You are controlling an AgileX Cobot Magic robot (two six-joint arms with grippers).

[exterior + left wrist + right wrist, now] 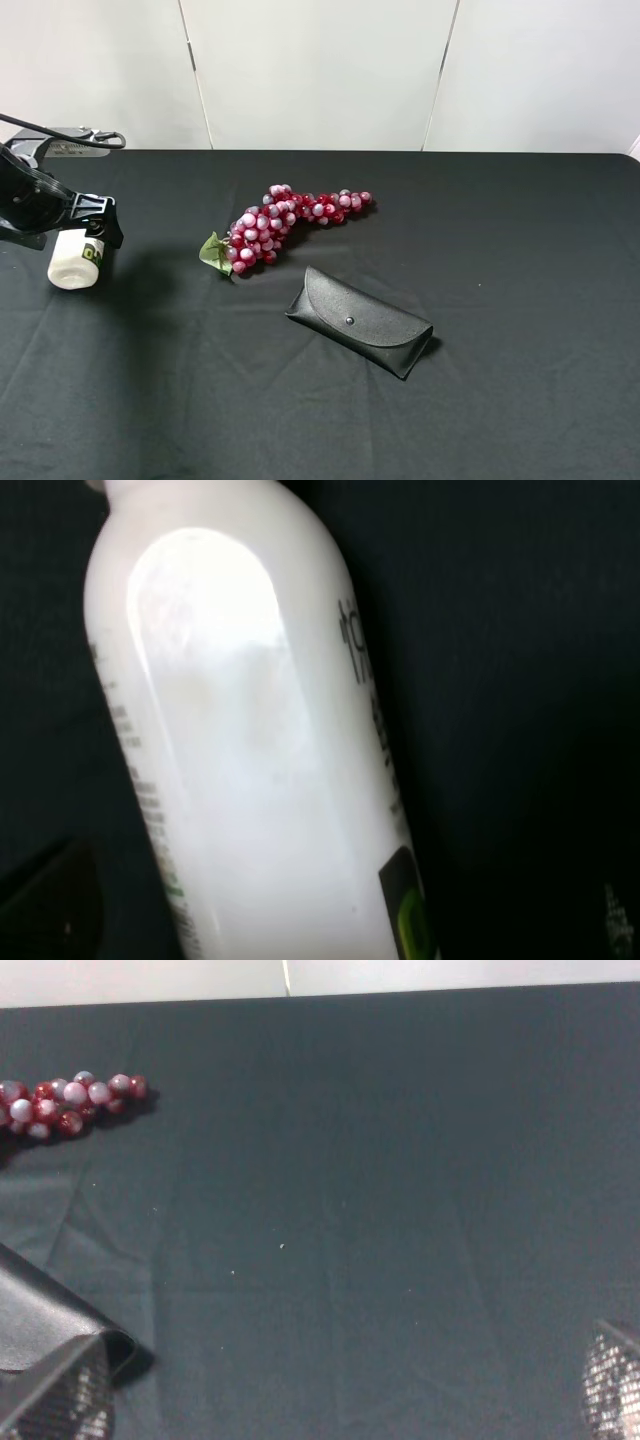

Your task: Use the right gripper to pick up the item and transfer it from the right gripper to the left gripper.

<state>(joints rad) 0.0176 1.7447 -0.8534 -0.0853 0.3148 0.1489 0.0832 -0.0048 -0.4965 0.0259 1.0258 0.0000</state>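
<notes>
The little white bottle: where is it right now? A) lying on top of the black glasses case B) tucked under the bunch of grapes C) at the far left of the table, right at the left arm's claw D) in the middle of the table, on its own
C: the white bottle sits at the table's far left, right at the left gripper, well apart from the grapes and the glasses case.

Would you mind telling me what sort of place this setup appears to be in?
Most likely a robot test bench rather than a home: a table under a plain black cloth, blank white wall panels behind, and unrelated props laid out, a grape bunch and glasses case.
</notes>
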